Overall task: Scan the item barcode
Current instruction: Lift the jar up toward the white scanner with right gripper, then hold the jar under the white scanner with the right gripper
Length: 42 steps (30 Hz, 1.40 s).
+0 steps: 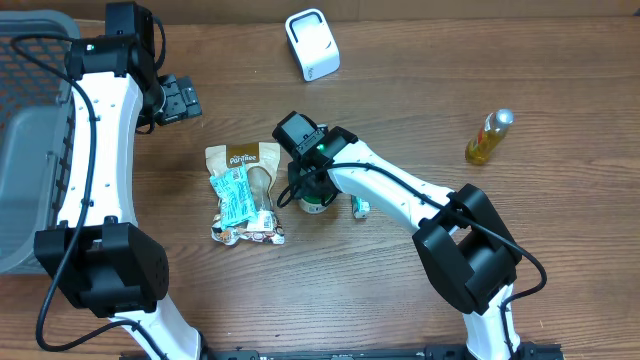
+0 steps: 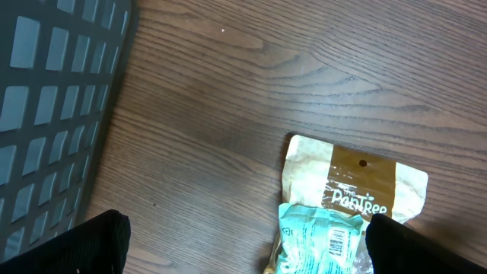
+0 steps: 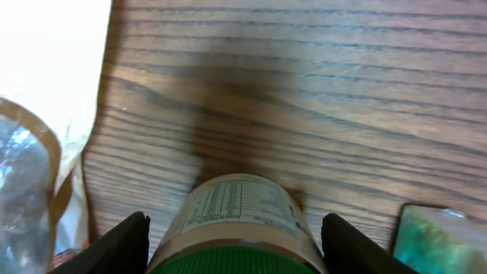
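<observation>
Green-lid jar (image 3: pixel 237 204) right up close in right wrist view; sits mid-frame in overhead view. Right tool (image 1: pixel 314 196) straddles it, jaws closed on it, no gap each side. Snack pouch (image 1: pixel 245 195) just left of jar, small teal packet (image 1: pixel 360 208) just right, bare wood above. Left tool (image 2: pixel 247 250) wide open, upper left, near grey basket (image 1: pixel 30 150). Jar: cream label, tiny printed table. White scanner (image 1: pixel 312 45) top centre, well apart. Yellow bottle (image 1: pixel 490 137) far right. Worktop (image 1: pixel 450 80) brown wood grain.
</observation>
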Available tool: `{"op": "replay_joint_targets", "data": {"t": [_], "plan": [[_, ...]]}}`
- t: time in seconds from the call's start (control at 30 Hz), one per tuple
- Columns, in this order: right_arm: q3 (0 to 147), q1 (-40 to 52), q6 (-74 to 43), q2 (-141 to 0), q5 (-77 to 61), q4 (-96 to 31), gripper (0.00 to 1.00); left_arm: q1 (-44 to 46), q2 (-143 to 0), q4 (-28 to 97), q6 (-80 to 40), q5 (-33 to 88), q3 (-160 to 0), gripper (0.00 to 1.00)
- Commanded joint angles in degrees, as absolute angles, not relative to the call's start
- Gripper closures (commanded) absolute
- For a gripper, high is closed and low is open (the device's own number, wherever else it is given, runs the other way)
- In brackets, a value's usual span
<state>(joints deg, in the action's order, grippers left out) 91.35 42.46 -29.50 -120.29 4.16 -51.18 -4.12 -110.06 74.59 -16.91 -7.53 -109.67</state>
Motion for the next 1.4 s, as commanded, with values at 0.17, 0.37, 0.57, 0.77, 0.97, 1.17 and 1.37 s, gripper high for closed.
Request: {"op": "replay_joint_targets", "data": {"t": [0.17, 0.37, 0.57, 0.77, 0.97, 1.17, 1.37], "plan": [[108.57, 37.89, -16.34, -117.97, 1.39, -57.41, 0.55, -3.62, -109.78, 74.54, -16.27, -7.44, -110.72, 0.00], [136.14, 30.11, -7.18, -117.97, 1.98, -53.54, 0.65, -3.62, -109.78, 74.52, -16.29, -7.44, -110.72, 0.00], [136.11, 26.70, -7.18, -120.22, 1.98, -43.88, 0.65, -3.62, -109.78, 74.54, -16.27, -7.46, -110.72, 0.00], [136.09, 25.96, -7.07, -130.02, 2.02, -32.84, 0.65, -3.62, -109.78, 74.54, -16.27, -7.44, -110.72, 0.00], [136.09, 25.34, -6.96, -139.41, 2.02, -18.87, 0.65, -3.62, -109.78, 74.54, -16.29, -7.44, -110.72, 0.00], [136.09, 24.88, -6.96, -146.65, 4.95, -3.95, 0.65, -3.62, -109.78, 74.54, -16.29, -7.46, -110.72, 0.00], [136.09, 24.60, -2.63, -148.81, 7.66, 2.11, 0.65, -3.62, -109.78, 74.54, -16.29, -7.44, -110.72, 0.00]]}}
